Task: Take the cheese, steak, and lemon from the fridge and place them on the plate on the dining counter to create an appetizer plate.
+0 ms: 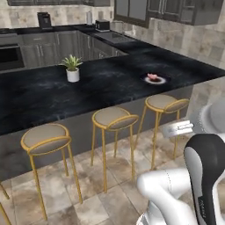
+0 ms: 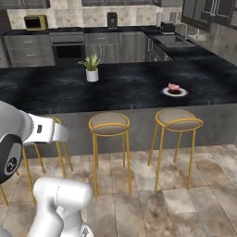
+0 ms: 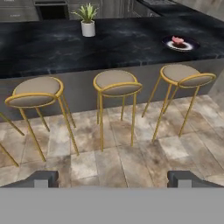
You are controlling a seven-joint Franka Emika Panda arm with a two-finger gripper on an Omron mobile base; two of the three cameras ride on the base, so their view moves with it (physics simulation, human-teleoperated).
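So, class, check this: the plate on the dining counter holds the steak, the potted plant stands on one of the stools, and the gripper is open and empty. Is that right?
Not quite. The potted plant stands on the dining counter, not on a stool, as the right base view shows. The rest holds: the steak lies on the plate, and the gripper is open and empty.

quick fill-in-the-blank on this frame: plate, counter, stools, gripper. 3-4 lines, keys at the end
1. The steak lies on the ____.
2. The plate sits on the dining counter above the ____-most stool in the right base view.
3. The potted plant has a ____ pot.
4. The gripper jaws stand ____, holding nothing.

Missing: plate; right; white; open
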